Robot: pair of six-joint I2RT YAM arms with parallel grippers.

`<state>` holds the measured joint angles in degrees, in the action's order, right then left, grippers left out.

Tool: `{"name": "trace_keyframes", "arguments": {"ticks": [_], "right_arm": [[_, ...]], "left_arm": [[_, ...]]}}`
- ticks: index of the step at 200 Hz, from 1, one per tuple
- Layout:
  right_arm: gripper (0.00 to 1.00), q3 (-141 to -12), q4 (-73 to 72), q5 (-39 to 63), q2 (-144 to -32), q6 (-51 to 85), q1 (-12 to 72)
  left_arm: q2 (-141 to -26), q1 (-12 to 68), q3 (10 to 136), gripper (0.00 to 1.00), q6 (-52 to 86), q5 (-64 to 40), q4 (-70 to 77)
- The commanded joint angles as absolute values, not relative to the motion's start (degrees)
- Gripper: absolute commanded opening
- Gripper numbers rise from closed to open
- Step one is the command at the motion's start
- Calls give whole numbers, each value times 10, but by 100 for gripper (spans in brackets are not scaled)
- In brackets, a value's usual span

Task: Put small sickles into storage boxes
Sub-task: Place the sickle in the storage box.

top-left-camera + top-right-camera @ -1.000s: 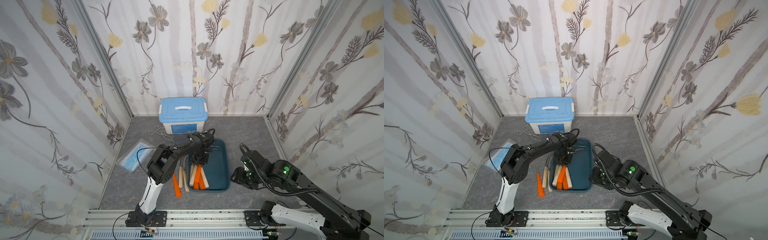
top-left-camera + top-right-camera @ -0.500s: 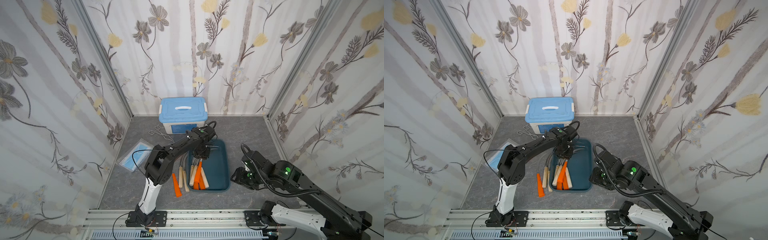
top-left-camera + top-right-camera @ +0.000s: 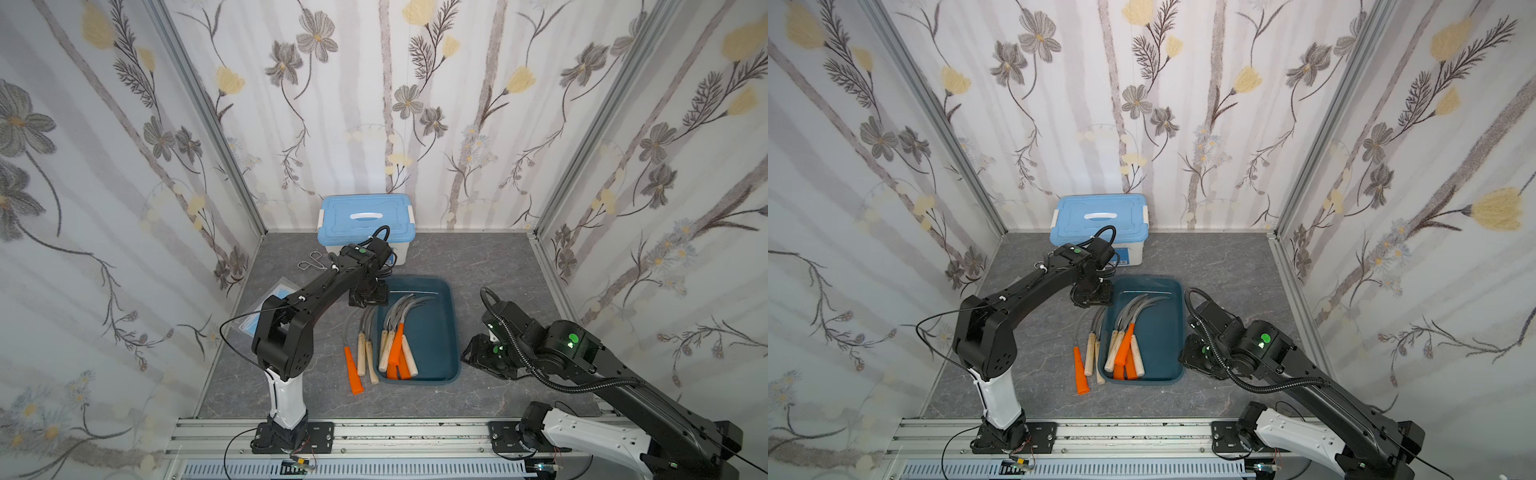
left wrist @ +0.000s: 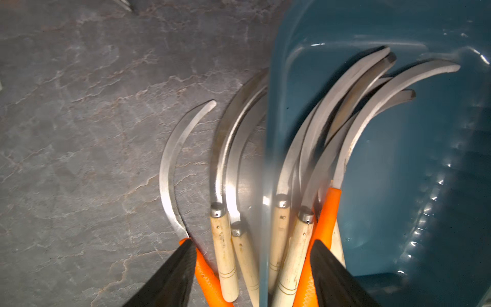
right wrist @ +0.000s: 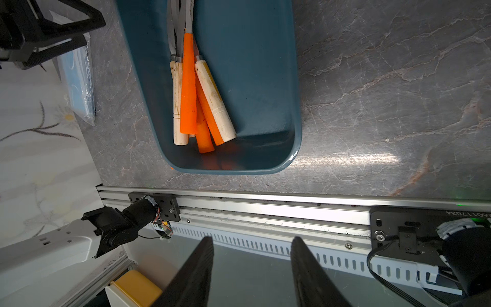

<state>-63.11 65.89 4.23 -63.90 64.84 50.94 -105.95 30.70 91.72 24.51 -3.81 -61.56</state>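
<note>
The left gripper (image 3: 368, 298) hangs over the far left corner of the teal tray (image 3: 434, 332), its fingers (image 4: 175, 273) spread wide with nothing between them. A second ago it was low over the pile with its jaws nearly shut, apparently on the top orange-handled sickle (image 3: 397, 344). That sickle now lies free across the heap, handle toward the near end, blade curving to the far end; the drop looks done, so one more piece counts as stored.

The pile in the tray holds five or six sickles, wooden and orange handles crossing, blades overlapping. Three are not yet in: a loose orange-handled sickle (image 3: 353, 370) and two wooden-handled sickles (image 3: 362, 353) lie side by side on the grey tabletop (image 3: 498, 266), just beside the tray's left wall; whether their blades touch that wall I cannot tell.

The right gripper (image 3: 484, 353) sits beside the tray's right wall, fingers parted and empty, much as it was.

By my reckoning the next move is for the left arm to reach for the nearest of the three; the thin blades lie close together, so a handle is the safer hold.
</note>
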Motion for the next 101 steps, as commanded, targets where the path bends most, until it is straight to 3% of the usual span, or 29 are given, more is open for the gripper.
{"name": "trace_keyframes", "arguments": {"ticks": [1,32,101], "right_arm": [[50,-640,658,34,-647,642,510],[50,-648,658,37,-660,637,510],[50,-657,647,48,-691,625,510]], "left_arm": [[-1035,287,896,78,256,-33,-625],[-999,251,839,82,272,-46,-629],[-954,187,678,74,324,-71,-623]]}}
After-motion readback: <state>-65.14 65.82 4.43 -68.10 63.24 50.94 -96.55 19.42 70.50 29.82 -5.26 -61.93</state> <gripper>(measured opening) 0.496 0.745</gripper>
